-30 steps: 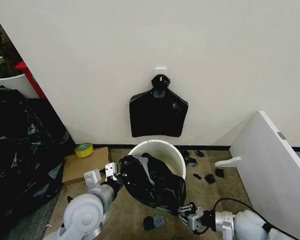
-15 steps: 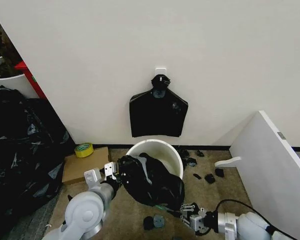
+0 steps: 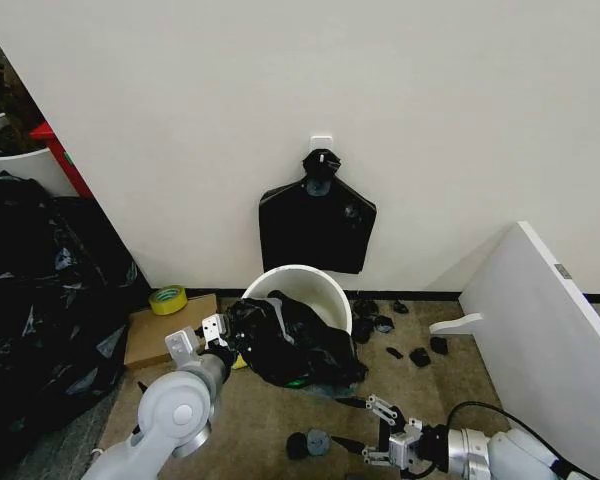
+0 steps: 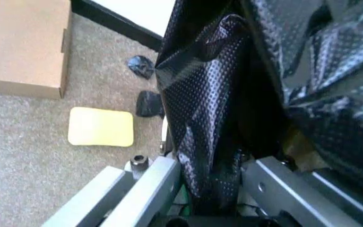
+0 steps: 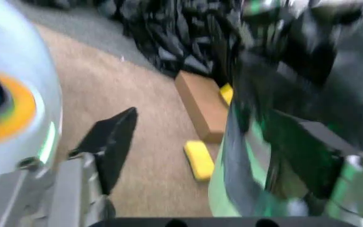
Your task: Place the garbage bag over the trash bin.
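The trash bin point(image 3: 302, 283), a round white bucket, stands on the floor against the wall. The black, crinkled garbage bag point(image 3: 292, 343) lies bunched over its near rim and front wall. At the bag's left edge my left gripper point(image 3: 221, 336) is shut on a fold of it. The left wrist view shows the dotted black garbage bag point(image 4: 216, 118) pinched in the left gripper point(image 4: 213, 191). My right gripper point(image 3: 366, 428) hovers low over the carpet, to the right of and nearer me than the bag, open and holding nothing. The right wrist view shows the right gripper point(image 5: 213, 198) with its fingers spread wide.
A flat black bundle point(image 3: 317, 226) hangs on the wall above the bin. To the left are a cardboard box point(image 3: 160, 332), a tape roll point(image 3: 167, 298), a yellow sponge point(image 4: 100, 126) and a heap of black plastic point(image 3: 40, 290). A white board point(image 3: 550, 320) leans at the right. Black scraps point(image 3: 412, 355) dot the carpet.
My right gripper has let go of the bag's lower edge, opened and drawn back toward me. The left gripper has pulled the bag leftward, and the bin has shifted left toward the wall.
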{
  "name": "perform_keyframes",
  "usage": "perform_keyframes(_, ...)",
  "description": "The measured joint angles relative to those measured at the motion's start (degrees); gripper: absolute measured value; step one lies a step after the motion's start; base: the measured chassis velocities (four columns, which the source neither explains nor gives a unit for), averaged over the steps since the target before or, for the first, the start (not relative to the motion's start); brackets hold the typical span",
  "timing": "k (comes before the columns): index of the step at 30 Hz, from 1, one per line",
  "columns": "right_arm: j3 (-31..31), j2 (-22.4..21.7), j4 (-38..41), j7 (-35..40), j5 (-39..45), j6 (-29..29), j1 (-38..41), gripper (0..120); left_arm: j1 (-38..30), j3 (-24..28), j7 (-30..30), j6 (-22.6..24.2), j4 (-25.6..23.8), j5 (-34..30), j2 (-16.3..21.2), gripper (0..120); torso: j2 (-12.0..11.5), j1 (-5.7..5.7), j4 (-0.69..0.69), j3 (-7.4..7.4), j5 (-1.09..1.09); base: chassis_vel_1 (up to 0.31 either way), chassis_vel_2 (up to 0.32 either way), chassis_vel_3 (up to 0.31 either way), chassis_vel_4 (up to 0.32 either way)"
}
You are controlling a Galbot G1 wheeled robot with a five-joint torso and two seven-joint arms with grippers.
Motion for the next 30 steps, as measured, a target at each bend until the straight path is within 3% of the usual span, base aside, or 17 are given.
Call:
perform_keyframes(3, 1.82, -0.55, 4.52, -0.83, 5.03, -1.32, -2.83, 93, 0.62, 0.61, 0.7, -0.01, 0.22, 2.87, 0.05, 1, 0.0, 0.0, 0.0, 0.0, 0.0, 0.0, 0.0, 0.0, 0.0)
perform_keyframes(5, 2.16, -0.67, 5.26, -0.93, 5.94, -1.67, -3.3, 94, 0.75, 0.73, 0.89, -0.02, 0.23, 3.35, 0.0, 1, 0.0, 0.0, 0.0, 0.0, 0.0, 0.0, 0.0, 0.0, 0.0)
perform_keyframes(8, 5.52, -1.54, 11.31, 0.08, 13.5, -6.48, -6.34, 100, 1.58, 1.86, 2.81, -0.44, -0.06, 7.65, -0.38, 1, 0.0, 0.0, -0.02, 0.0, -0.02, 0.0, 0.0, 0.0, 0.0)
perform_keyframes(10, 6.33, -1.78, 14.88, 5.34, 16.76, -12.24, -6.63, 100, 1.88, 2.39, 4.13, -1.04, -0.3, 10.22, -0.44, 1, 0.0, 0.0, -0.01, 0.0, -0.02, 0.0, 0.0, 0.0, 0.0)
perform_keyframes(11, 6.33, -1.78, 14.88, 5.34, 16.76, -12.24, -6.63, 100, 1.88, 2.39, 4.13, -1.04, -0.3, 10.22, -0.44, 1, 0.0, 0.0, -0.01, 0.0, -0.02, 0.0, 0.0, 0.0, 0.0)
perform_keyframes(16, 0.75, -1.57, 21.25, 22.52, 24.29, -29.08, -0.7, 100, 2.83, 3.14, 6.96, -1.72, -1.68, 14.56, -0.05, 1, 0.0, 0.0, 0.01, 0.0, 0.0, 0.0, 0.0, 0.0, 0.0)
perform_keyframes(18, -1.94, -0.58, 24.18, 26.62, 30.9, -37.56, 2.43, 100, 3.4, 3.57, 7.82, -1.79, -2.33, 16.0, -0.02, 1, 0.0, 0.0, 0.01, 0.0, -0.01, 0.0, 0.0, 0.0, 0.0)
perform_keyframes(24, -3.85, 1.06, 25.94, 27.34, 35.38, -42.72, 4.02, 99, 4.12, 4.01, 8.1, -1.75, -3.11, 16.74, -0.02, 1, 0.0, 0.0, 0.0, 0.0, -0.01, 0.0, 0.0, 0.0, 0.0)
perform_keyframes(30, -5.31, 2.24, 26.35, 27.2, 35.66, -44.35, 3.66, 81, 3.85, 4.66, 8.1, -1.54, -3.18, 16.74, -0.1, 1, 0.0, 0.0, -0.01, 0.0, -0.01, 0.0, 0.0, 0.0, 0.0)
